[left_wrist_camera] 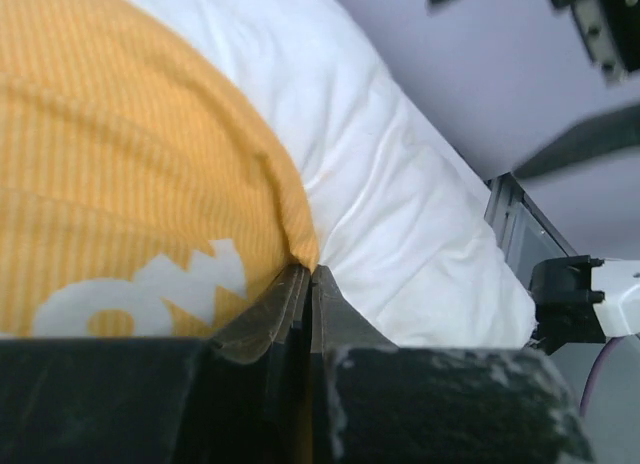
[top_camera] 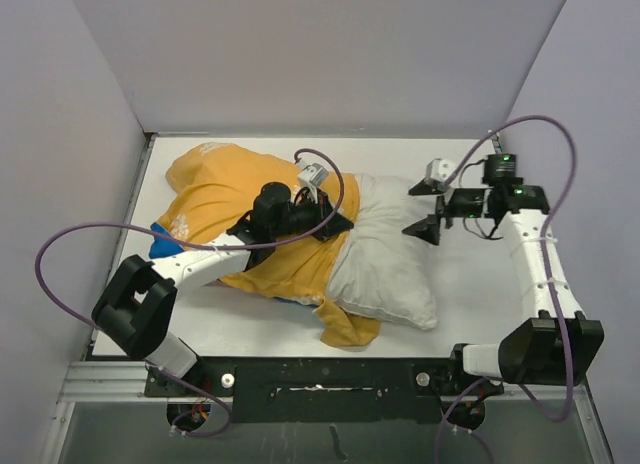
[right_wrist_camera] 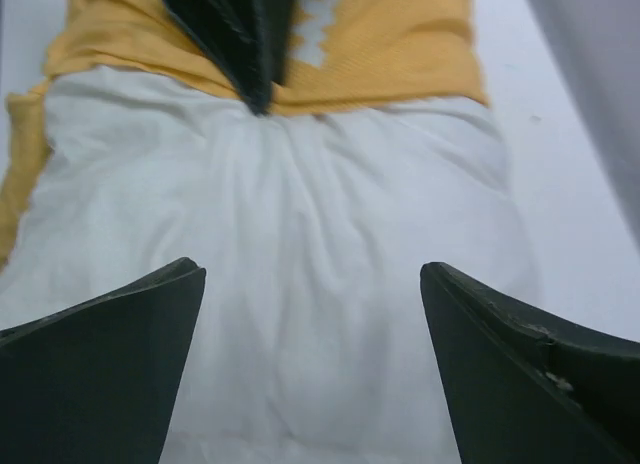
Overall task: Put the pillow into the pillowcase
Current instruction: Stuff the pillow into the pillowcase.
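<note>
Half of the pillow [top_camera: 390, 259] is inside, by my estimate. The other half lies bare and white at centre-right of the top view, its free end toward the lower right. The pillowcase [top_camera: 225, 199] lies yellow side up across the upper left and centre. It is rumpled, with a patch of blue showing at its left edge and a loose flap at lower centre beside the pillow's near edge.

Left jaws are clamped on the yellow hem where it crosses the pillow, mid-frame; the left wrist view shows the cloth pinched between them. Right jaws stand wide and hold nothing, hovering over the exposed end of the pillow, right of centre.

Left to do, as I judge it: draw the hem over the bare half, or push the pillow further in, then seat the corners.

Bench [top_camera: 480, 284] is plain white. Pale walls [top_camera: 320, 54] close it in on three sides, and purple cables [top_camera: 60, 254] loop off both arms.
</note>
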Action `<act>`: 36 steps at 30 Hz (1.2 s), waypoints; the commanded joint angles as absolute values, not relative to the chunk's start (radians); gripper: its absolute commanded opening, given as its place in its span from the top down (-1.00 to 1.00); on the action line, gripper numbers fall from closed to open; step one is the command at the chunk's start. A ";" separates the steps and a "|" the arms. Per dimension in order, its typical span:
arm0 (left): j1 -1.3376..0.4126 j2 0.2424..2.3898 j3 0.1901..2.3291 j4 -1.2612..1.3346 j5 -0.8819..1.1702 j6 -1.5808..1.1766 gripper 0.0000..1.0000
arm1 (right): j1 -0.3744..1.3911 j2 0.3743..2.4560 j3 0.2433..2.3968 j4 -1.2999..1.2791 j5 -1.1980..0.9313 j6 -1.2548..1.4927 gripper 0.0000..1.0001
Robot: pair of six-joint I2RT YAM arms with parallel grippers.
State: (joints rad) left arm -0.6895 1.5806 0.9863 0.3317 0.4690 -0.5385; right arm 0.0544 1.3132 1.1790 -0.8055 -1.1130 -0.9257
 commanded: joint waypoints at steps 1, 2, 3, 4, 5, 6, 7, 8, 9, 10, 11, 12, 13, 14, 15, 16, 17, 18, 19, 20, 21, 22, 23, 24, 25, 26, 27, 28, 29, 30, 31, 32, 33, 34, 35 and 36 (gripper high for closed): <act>-0.742 1.540 0.889 0.474 0.505 -0.522 1.00 | -0.128 1.328 1.400 -1.259 -1.181 -1.289 -0.98; -0.747 1.537 0.879 0.474 0.505 -0.518 1.00 | -0.134 1.358 1.429 -1.205 -1.135 -1.195 -0.96; -0.751 1.529 0.870 0.475 0.504 -0.516 1.00 | -0.135 1.389 1.439 -1.144 -1.089 -1.103 -0.96; -0.755 1.521 0.860 0.479 0.500 -0.513 1.00 | -0.135 1.431 1.451 -1.112 -1.065 -1.074 -0.95; -0.760 1.514 0.852 0.478 0.498 -0.507 1.00 | -0.134 1.476 1.466 -1.107 -1.054 -1.068 -0.96; -0.765 1.506 0.847 0.474 0.495 -0.503 1.00 | -0.127 1.523 1.487 -1.105 -1.054 -1.059 -0.96; -0.769 1.499 0.842 0.469 0.492 -0.499 1.00 | -0.114 1.570 1.507 -1.109 -1.060 -1.048 -0.96; -0.773 1.492 0.837 0.464 0.491 -0.494 1.00 | -0.093 1.612 1.523 -1.115 -1.066 -1.046 -0.95; -0.777 1.484 0.834 0.459 0.491 -0.489 1.00 | -0.066 1.649 1.530 -1.106 -1.049 -1.036 -0.96; -0.780 1.478 0.833 0.455 0.491 -0.484 1.00 | -0.032 1.672 1.524 -1.088 -1.029 -1.025 -0.96; -0.781 1.472 0.835 0.452 0.493 -0.481 1.00 | 0.006 1.688 1.505 -1.058 -1.007 -1.013 -0.96; -0.781 1.465 0.840 0.447 0.496 -0.478 1.00 | 0.042 1.696 1.482 -1.027 -0.988 -0.996 -0.99; -0.781 1.458 0.849 0.435 0.497 -0.470 1.00 | 0.081 1.699 1.454 -0.997 -0.979 -0.980 -0.93; -0.780 1.451 0.864 0.419 0.501 -0.458 1.00 | 0.116 1.702 1.438 -0.983 -0.981 -0.972 -0.75; -0.777 1.444 0.888 0.395 0.504 -0.442 1.00 | 0.149 1.706 1.434 -0.986 -0.986 -0.968 -0.46; -0.764 1.437 0.921 0.368 0.509 -0.426 1.00 | 0.179 1.707 1.444 -0.994 -0.992 -0.961 -0.01; -0.749 1.437 0.964 0.341 0.519 -0.412 1.00 | 0.200 1.702 1.470 -0.991 -0.998 -0.941 0.52; -0.727 1.440 1.018 0.314 0.533 -0.402 1.00 | 0.221 1.689 1.497 -0.974 -0.998 -0.909 0.82; -0.702 1.452 1.087 0.286 0.552 -0.395 1.00 | 0.228 1.671 1.532 -0.939 -0.992 -0.866 0.96; -0.671 1.471 1.164 0.260 0.573 -0.392 1.00 | 0.233 1.650 1.568 -0.890 -0.982 -0.797 1.00; -0.644 1.497 1.254 0.228 0.593 -0.391 1.00 | 0.236 1.631 1.613 -0.827 -0.961 -0.733 1.00; -0.621 1.527 1.357 0.197 0.608 -0.381 1.00 | 0.240 1.616 1.662 -0.770 -0.936 -0.690 1.00; -0.604 1.564 1.472 0.163 0.619 -0.367 1.00 | 0.241 1.612 1.731 -0.724 -0.913 -0.656 1.00; -0.591 1.600 1.623 0.131 0.628 -0.351 1.00 | 0.242 1.615 1.806 -0.684 -0.885 -0.626 1.00; -0.582 1.639 1.732 0.103 0.635 -0.335 1.00 | 0.242 1.624 1.877 -0.652 -0.872 -0.600 1.00; -0.575 1.676 1.834 0.077 0.636 -0.321 1.00 | 0.241 1.633 1.949 -0.622 -0.862 -0.584 1.00; -0.572 1.709 1.928 0.057 0.639 -0.311 1.00 | 0.241 1.640 2.001 -0.594 -0.850 -0.575 1.00; -0.573 1.736 2.004 0.045 0.640 -0.303 1.00 | 0.241 1.639 2.036 -0.568 -0.845 -0.569 1.00; -0.577 1.751 2.049 0.045 0.640 -0.295 1.00 | 0.241 1.640 2.067 -0.562 -0.845 -0.578 1.00; -0.586 1.755 2.068 0.051 0.664 -0.280 1.00 | 0.241 1.638 2.089 -0.580 -0.850 -0.601 1.00; -0.608 1.745 2.052 0.059 0.667 -0.258 1.00 | 0.240 1.630 2.089 -0.607 -0.863 -0.644 1.00; -0.628 1.721 1.996 0.078 0.669 -0.230 1.00 | 0.241 1.610 2.064 -0.636 -0.885 -0.694 1.00; -0.652 1.685 1.906 0.117 0.669 -0.199 1.00 | 0.242 1.585 2.016 -0.669 -0.912 -0.768 1.00; -0.679 1.643 1.787 0.172 0.662 -0.166 1.00 | 0.244 1.552 1.945 -0.725 -0.953 -0.858 1.00; -0.707 1.597 1.651 0.238 0.650 -0.140 1.00 | 0.247 1.516 1.864 -0.796 -0.984 -0.987 1.00; -0.732 1.559 1.513 0.314 0.648 -0.124 1.00 | 0.253 1.479 1.749 -0.858 -0.994 -1.110 1.00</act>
State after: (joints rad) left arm -0.6041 1.7058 1.8141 -0.0517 0.6029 -0.2401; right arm 0.1951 1.5974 1.9812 -0.6632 -0.7448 -0.7658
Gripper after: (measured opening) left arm 0.007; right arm 0.097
